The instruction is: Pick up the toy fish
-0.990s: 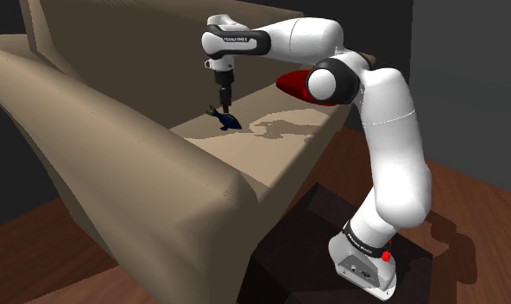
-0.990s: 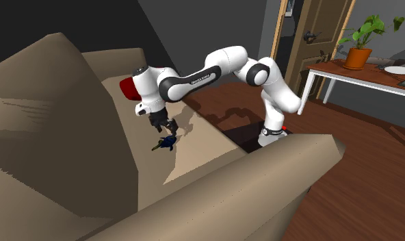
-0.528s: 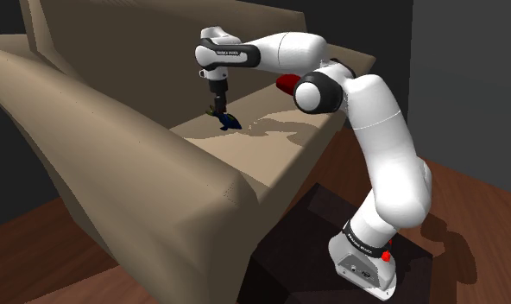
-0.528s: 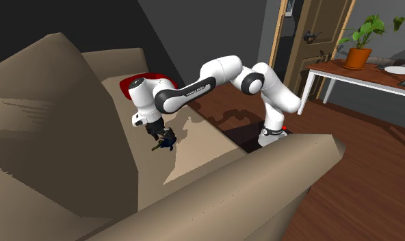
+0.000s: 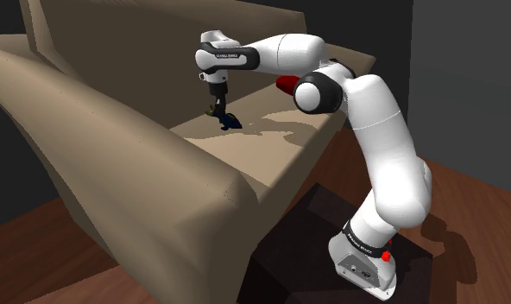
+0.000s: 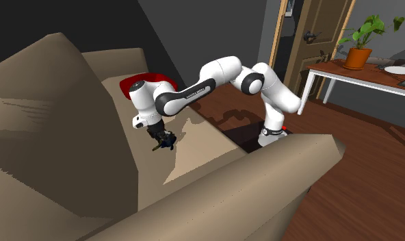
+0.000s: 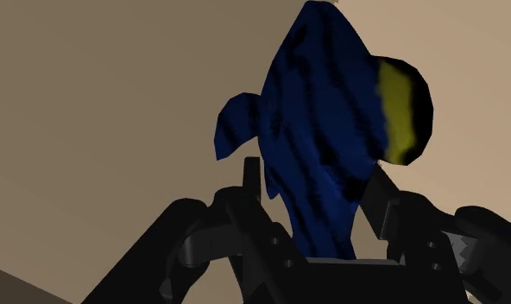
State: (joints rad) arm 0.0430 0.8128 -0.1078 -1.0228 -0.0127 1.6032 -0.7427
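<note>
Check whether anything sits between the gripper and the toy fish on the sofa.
Nothing visible does. The gripper is down at the blue toy fish on the sofa seat, and in the wrist view its fingers clasp the fish's body directly.

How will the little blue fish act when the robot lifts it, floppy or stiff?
Probably stiff: the toy fish looks flat and unbent inside the gripper. Likely light, being small beside the black fingers. It might swivel, since only its narrow end seems clasped.

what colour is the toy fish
The toy fish is dark blue with a yellow patch; clearest in the wrist view.
</note>
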